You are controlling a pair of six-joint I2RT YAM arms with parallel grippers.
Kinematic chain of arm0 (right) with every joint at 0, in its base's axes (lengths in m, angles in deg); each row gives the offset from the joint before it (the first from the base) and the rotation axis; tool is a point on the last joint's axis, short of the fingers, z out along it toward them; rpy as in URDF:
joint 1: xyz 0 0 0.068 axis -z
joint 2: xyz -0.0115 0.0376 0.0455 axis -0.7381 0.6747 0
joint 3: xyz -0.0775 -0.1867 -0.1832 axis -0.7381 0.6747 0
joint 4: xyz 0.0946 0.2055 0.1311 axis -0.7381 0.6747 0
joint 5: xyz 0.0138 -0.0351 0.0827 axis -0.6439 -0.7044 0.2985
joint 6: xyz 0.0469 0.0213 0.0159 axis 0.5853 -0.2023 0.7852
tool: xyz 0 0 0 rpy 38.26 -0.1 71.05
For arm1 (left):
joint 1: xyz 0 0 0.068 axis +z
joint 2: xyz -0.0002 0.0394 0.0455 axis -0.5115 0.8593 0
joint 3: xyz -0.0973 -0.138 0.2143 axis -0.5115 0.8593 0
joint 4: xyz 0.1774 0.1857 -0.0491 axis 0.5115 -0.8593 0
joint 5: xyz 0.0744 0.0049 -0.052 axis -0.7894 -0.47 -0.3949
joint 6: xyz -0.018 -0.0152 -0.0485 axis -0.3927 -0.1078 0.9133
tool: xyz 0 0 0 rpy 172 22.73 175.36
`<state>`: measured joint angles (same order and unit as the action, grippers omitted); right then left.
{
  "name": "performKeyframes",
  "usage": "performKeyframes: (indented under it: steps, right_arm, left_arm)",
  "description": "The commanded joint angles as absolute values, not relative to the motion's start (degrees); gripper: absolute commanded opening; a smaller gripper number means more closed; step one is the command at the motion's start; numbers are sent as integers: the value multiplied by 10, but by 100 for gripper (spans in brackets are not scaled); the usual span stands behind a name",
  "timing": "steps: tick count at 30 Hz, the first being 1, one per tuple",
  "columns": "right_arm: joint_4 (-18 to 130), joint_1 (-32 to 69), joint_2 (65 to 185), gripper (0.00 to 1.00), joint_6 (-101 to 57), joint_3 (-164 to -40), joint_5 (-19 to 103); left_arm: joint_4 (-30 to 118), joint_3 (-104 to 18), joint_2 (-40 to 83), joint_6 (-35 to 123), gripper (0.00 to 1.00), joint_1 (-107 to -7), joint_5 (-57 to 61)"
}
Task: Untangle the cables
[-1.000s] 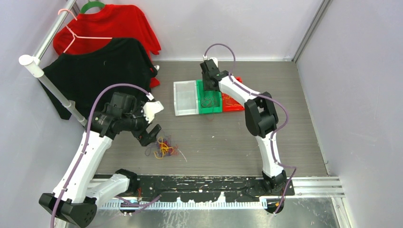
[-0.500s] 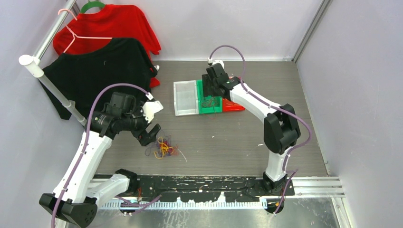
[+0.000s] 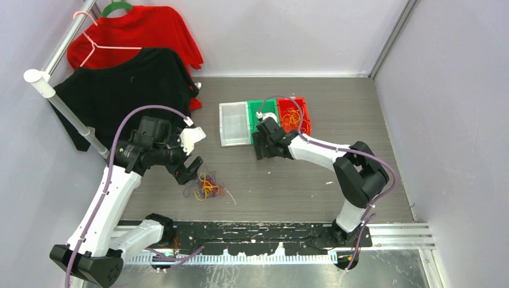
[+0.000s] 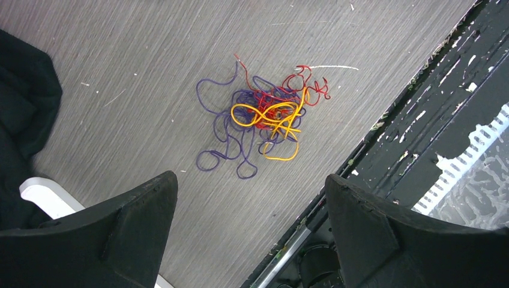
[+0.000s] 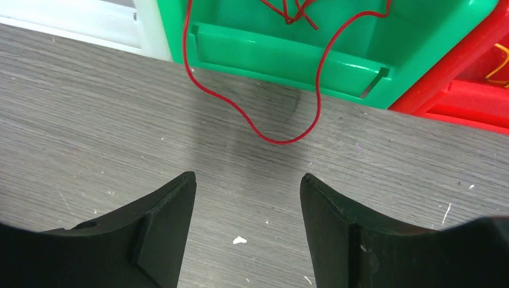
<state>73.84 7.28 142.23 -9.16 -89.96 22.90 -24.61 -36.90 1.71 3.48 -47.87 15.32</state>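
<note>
Sorting step: hovered left end effector (image 4: 250, 178) wide over cables (image 4: 264, 117), near left; held right end effector (image 5: 246, 175) wide, empty, before green bin (image 5: 282, 57). Probably called next for pinching one cable free.

You get bright, even light from above in the overhead view. The desk (image 3: 360, 120) shows only faint, soft shadows beneath the arms (image 3: 108, 198), and the metal strip (image 3: 270, 275) at the near edge throws back a dull glare. In the left wrist view the cables (image 4: 264, 120) are sharp, while the left hand (image 4: 251, 176) is dark and slightly soft, and the black cloth (image 4: 24, 120) at the edge is blurred. In the right wrist view a diffuse shadow lies on the desk before the green bin (image 5: 288, 60), whose plastic has a mild sheen. The right hand (image 5: 246, 174) is near-black, showing little detail.
</note>
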Motion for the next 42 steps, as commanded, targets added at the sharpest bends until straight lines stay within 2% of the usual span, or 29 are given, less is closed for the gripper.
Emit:
performKeyframes:
  steps: [1, 8, 16, 19, 23, 24, 32, 36, 39, 42]
  right_arm:
    - [653, 81, 1406, 69, -78, -886, 219]
    - [615, 86, 1448, 59, -98, -894, 189]
    - [594, 91, 1473, 49, -96, -910, 231]
    - [600, 91, 1470, 35, -102, -917, 232]
    - [606, 92, 1448, 5, -107, -924, 224]
    - [607, 92, 1442, 2, -108, -925, 221]
    - [646, 110, 1429, 2, -112, -965, 209]
    - [638, 83, 1417, 31, -141, -946, 231]
    - [630, 68, 1416, 40, -163, -933, 235]
    - [640, 67, 1431, 43, -166, -937, 251]
  left_arm:
    - [-244, -390, 9, 31, 92, -475, 175]
    - [-249, -385, 0, 31, 92, -475, 174]
    - [-256, -388, -3, 18, 92, -474, 176]
    - [-257, -389, 1, 18, 92, -473, 176]
    - [-256, -390, 2, 17, 92, -472, 178]
    - [-256, -390, 2, 15, 92, -472, 178]
    - [-256, -394, 7, 16, 92, -472, 181]
    - [-256, -393, 5, 12, 92, -470, 181]
    - [-256, -394, 8, 12, 92, -469, 180]
    - [-256, -395, 9, 12, 92, -469, 183]
